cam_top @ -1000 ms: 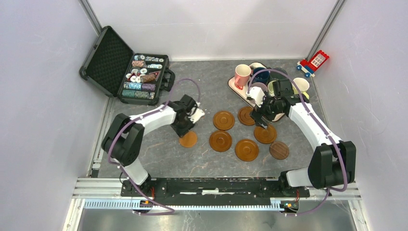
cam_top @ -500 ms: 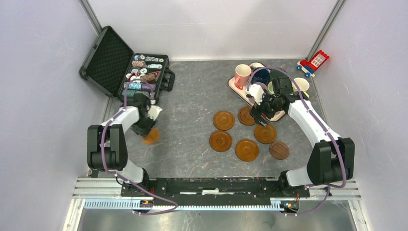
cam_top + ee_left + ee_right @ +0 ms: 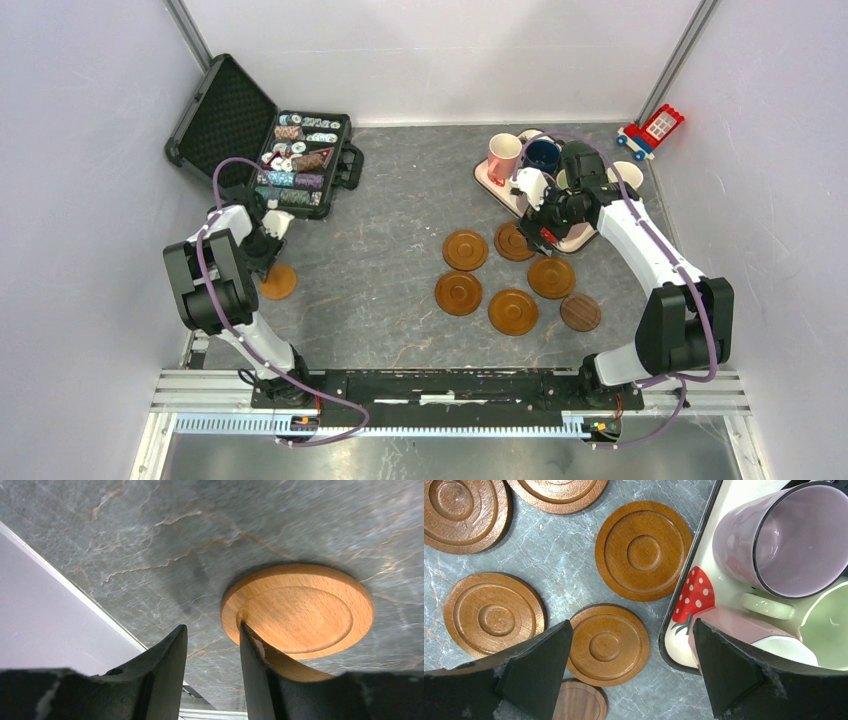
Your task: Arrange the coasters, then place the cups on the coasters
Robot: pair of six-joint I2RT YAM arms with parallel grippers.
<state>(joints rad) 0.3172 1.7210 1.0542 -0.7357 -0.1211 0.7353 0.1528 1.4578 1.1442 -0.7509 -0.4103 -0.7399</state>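
One light wooden coaster (image 3: pixel 278 282) (image 3: pixel 300 610) lies flat near the table's left edge. My left gripper (image 3: pixel 266 252) (image 3: pixel 212 627) is low over the table beside it. Its right fingertip (image 3: pixel 248 640) touches the coaster's rim, and only bare table shows between the parted jaws. Several more coasters lie at centre right, one (image 3: pixel 465 250), another (image 3: pixel 513 311) and a darker one (image 3: pixel 580 312) (image 3: pixel 579 702). The cups stand on a strawberry-print tray (image 3: pixel 491 180) (image 3: pixel 694 595): pink (image 3: pixel 503 155), navy (image 3: pixel 542 155), mauve (image 3: pixel 789 540), light green (image 3: pixel 829 625). My right gripper (image 3: pixel 543 232) (image 3: pixel 631 630) hangs wide open over a coaster (image 3: pixel 608 645) and the tray's near edge.
An open black case of poker chips (image 3: pixel 290 160) sits at the back left, just behind the left arm. A red and blue toy (image 3: pixel 650 130) lies at the back right corner. The table's left edge and wall (image 3: pixel 50 610) are close to the left gripper.
The left arm has swept its coaster leftward from mid-table to near the left edge. The right gripper has shifted slightly toward the tray, still open.
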